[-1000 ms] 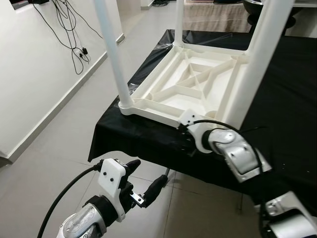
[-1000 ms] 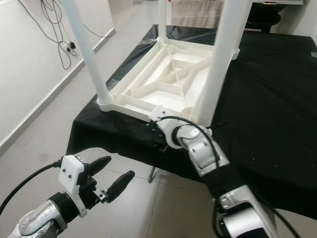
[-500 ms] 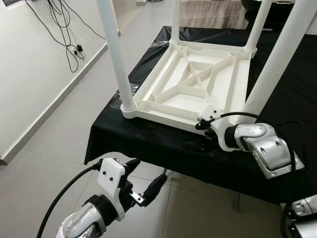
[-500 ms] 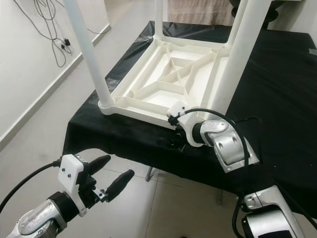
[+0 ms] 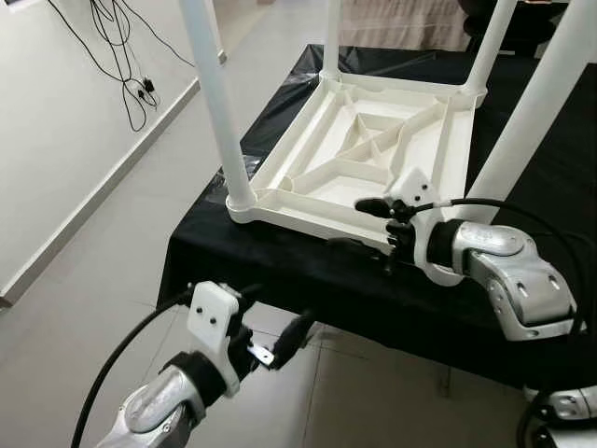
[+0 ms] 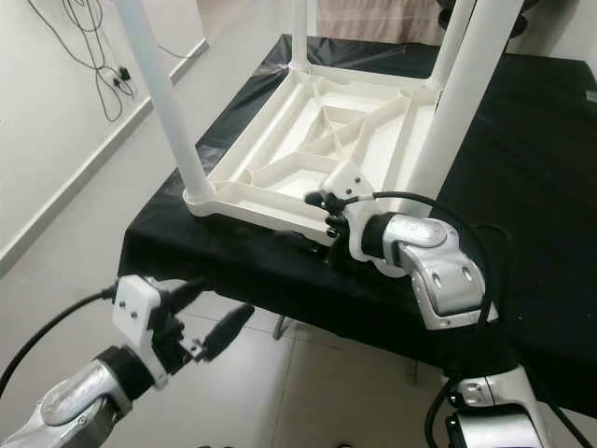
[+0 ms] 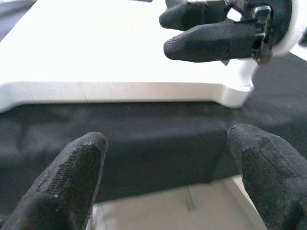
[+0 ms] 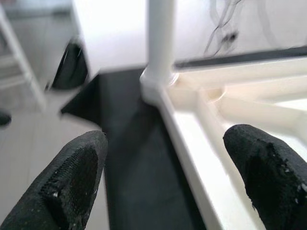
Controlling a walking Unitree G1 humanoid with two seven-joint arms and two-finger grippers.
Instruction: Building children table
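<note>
Right hand (image 5: 359,224) spread wide astride near rim of inverted white table (image 5: 373,149); left hand (image 5: 275,322) wide in front of bench (image 5: 541,177) edge.

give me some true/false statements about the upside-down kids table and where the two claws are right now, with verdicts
1. The white table lies upside down on a black cloth, legs pointing up. True.
2. The right claw is shut on a leg. False: its fingers are spread at the table's near rim, holding nothing.
3. The left claw is in front of the table edge, above table-top height. True.
4. The left claw holds a screw. False: it is open and holds nothing.
5. Cables hang on the wall to the robot's left. True.
</note>
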